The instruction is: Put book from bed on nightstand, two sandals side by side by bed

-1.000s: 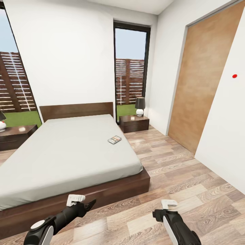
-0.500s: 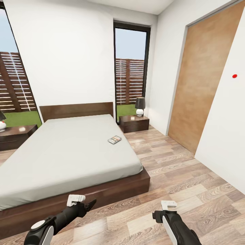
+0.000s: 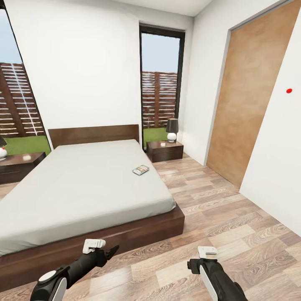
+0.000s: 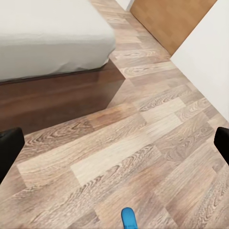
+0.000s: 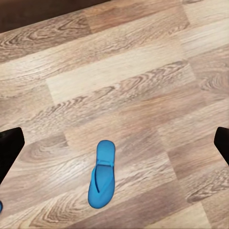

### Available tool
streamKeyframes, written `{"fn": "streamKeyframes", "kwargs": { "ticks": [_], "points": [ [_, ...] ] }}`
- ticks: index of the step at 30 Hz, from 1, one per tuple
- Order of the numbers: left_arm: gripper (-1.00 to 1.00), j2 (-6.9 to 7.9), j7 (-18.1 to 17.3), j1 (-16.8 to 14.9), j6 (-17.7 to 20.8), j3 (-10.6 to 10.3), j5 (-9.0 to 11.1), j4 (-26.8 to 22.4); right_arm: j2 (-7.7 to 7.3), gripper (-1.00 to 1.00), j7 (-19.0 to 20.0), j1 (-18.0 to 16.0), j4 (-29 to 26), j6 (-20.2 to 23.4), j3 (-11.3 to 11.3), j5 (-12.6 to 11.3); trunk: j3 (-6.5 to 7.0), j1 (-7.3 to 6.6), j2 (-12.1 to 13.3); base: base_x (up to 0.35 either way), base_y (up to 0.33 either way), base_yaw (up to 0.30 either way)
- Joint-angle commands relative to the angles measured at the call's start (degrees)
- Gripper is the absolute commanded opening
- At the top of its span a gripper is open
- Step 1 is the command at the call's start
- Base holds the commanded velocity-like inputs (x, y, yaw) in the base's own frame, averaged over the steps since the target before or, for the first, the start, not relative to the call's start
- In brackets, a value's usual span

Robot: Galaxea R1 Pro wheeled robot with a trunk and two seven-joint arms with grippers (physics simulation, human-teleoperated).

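Book (image 3: 141, 169): on bed (image 3: 83, 188), near its right edge, short of nightstand (image 3: 164, 151). Sandal (image 5: 102, 173): flat on open plank floor (image 3: 217, 217). Left gripper (image 3: 109, 252), right gripper (image 3: 193, 265): fingers apart, holding nothing

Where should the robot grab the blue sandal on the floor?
Probably across the narrow middle of the sandal, coming straight down from above. It lies flat on the wood floor with its strap up, so open fingers could close on its two long edges.
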Motion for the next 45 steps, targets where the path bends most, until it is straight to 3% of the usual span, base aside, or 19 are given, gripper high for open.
{"fn": "streamKeyframes", "kwargs": {
  "ticks": [1, 34, 45],
  "points": [
    [1.00, 0.00, -0.11, -0.04, 0.50, 0.06, 0.49, -0.02, 0.04, 1.00, -0.14, -0.02, -0.09, 0.28, -0.08, 0.02, -0.25, 0.22, -0.45, 0.000, 0.000, 0.000],
    [1.00, -0.01, -0.11, -0.04, 0.48, 0.06, 0.50, 0.05, -0.04, 1.00, 0.21, 0.00, -0.26, 0.22, -0.08, 0.05, -6.17, 7.47, -13.68, 0.000, 0.000, 0.000],
    [1.00, -0.01, -0.11, -0.04, 0.41, 0.06, 0.50, 0.05, -0.04, 1.00, 0.26, 0.00, -0.26, 0.21, -0.05, -1.10, -8.15, 9.89, -18.10, 0.000, 0.000, 0.000]
  ]
}}
